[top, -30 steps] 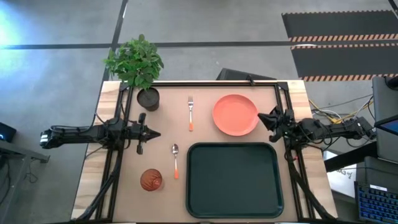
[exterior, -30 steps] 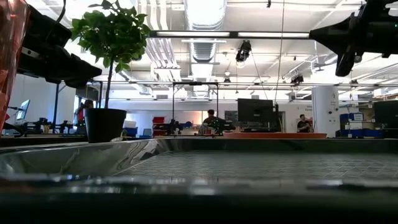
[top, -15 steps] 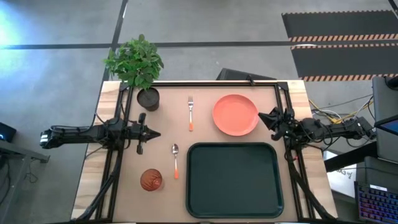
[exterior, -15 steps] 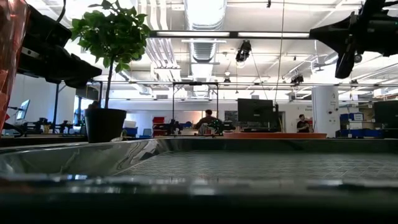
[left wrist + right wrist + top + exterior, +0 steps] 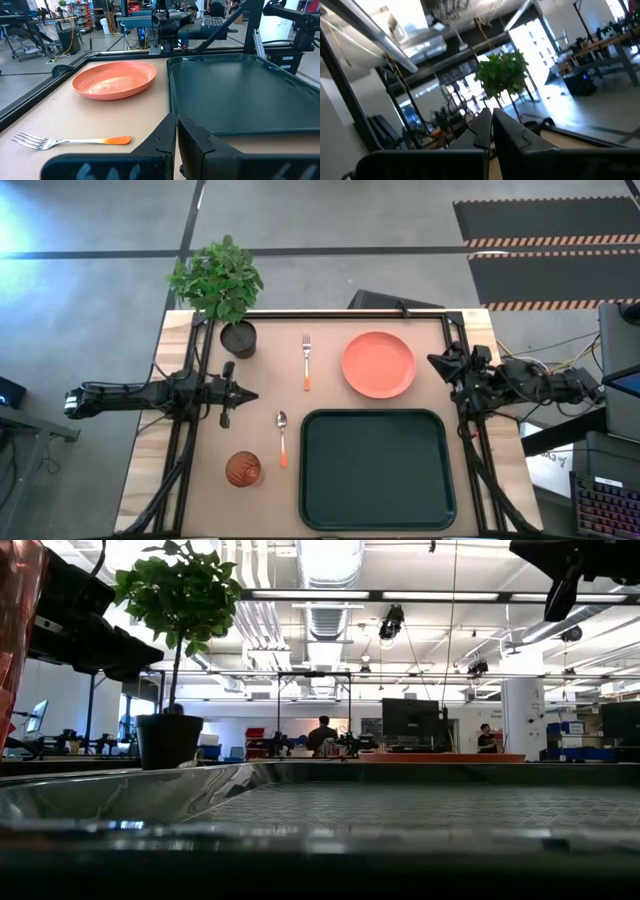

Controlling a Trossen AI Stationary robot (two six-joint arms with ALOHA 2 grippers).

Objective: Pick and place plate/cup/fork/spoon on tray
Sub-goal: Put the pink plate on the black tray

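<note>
The coral-orange plate (image 5: 378,364) lies on the table just beyond the dark green tray (image 5: 378,468). The fork (image 5: 307,360) lies left of the plate. The spoon (image 5: 282,438) lies left of the tray, and the red-brown cup (image 5: 243,469) stands left of the spoon. My left gripper (image 5: 250,394) is shut and empty above the table's left part, pointing toward the right; its wrist view shows the plate (image 5: 115,80), the tray (image 5: 240,95) and the fork (image 5: 70,142). My right gripper (image 5: 435,362) is shut and empty, right of the plate, raised above the table.
A potted plant (image 5: 238,337) stands at the far left of the table. A black frame rail (image 5: 330,313) runs along the table's far edge and down both sides. In the low view the tray's rim (image 5: 320,840) fills the foreground.
My right gripper has drawn back from the plate toward the table's right edge and has risen. It stays shut and empty.
</note>
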